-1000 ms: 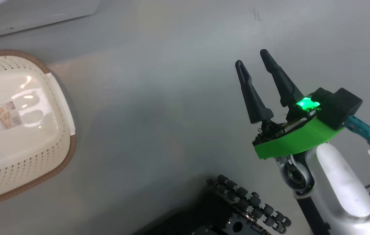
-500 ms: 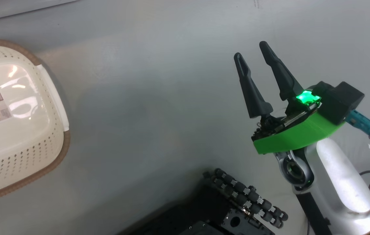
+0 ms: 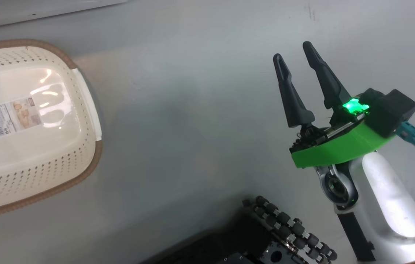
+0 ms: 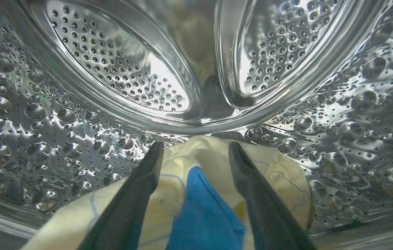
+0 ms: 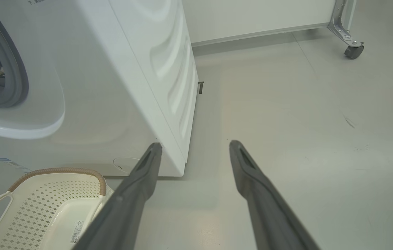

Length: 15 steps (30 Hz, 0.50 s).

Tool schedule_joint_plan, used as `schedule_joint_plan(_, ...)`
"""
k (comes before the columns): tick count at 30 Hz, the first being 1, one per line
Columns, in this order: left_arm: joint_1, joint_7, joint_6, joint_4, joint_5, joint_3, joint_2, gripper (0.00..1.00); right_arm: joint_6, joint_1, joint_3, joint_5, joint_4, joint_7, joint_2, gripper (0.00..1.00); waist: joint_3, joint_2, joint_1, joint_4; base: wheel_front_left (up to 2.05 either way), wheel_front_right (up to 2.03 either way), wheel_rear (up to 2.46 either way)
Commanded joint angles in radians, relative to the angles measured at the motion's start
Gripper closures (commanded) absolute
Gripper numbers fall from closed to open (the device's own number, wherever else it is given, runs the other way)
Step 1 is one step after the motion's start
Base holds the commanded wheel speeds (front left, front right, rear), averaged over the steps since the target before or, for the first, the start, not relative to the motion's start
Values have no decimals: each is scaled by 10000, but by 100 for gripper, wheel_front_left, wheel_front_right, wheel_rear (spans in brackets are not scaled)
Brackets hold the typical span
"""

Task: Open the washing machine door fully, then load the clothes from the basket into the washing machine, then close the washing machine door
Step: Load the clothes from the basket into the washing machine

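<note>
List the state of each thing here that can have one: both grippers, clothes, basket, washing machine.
left gripper, open, reaching inside the drum
right gripper, open, empty, above the floor
clothes, in the drum, between the left gripper's spread fingers, not clamped
basket, upright on the floor, no clothes in the part shown
washing machine, front opening uncovered

Head camera looks steeply down on floor (image 3: 192, 110) and basket (image 3: 28, 172); right wrist camera, lower, shares that basket; left wrist camera sits close inside the drum (image 4: 61, 114).
</note>
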Motion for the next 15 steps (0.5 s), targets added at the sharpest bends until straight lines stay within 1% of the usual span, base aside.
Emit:
schedule_joint_plan(1,-26,47,109,-422,-26,186,321,0,-29,289,39,-69,-235,-65,-49,0,-128,-1,0,157,0,0,0)
schedule_joint_plan(5,622,4,349,-947,-210,257,328,0,-29,312,-51,-227,-206,-65,-49,0,-335,-1,0,410,0,0,0)
schedule_joint_plan(10,1924,-448,703,-1820,-714,609,424,0,-29,433,-264,-433,-146,-65,-49,0,-740,-1,0,733,0,0,0)
schedule_joint_plan(15,3367,-1260,1124,-2614,-1237,966,169,0,-29,588,-518,-670,-115,-65,-49,0,-1177,-1,0,1048,0,0,0)
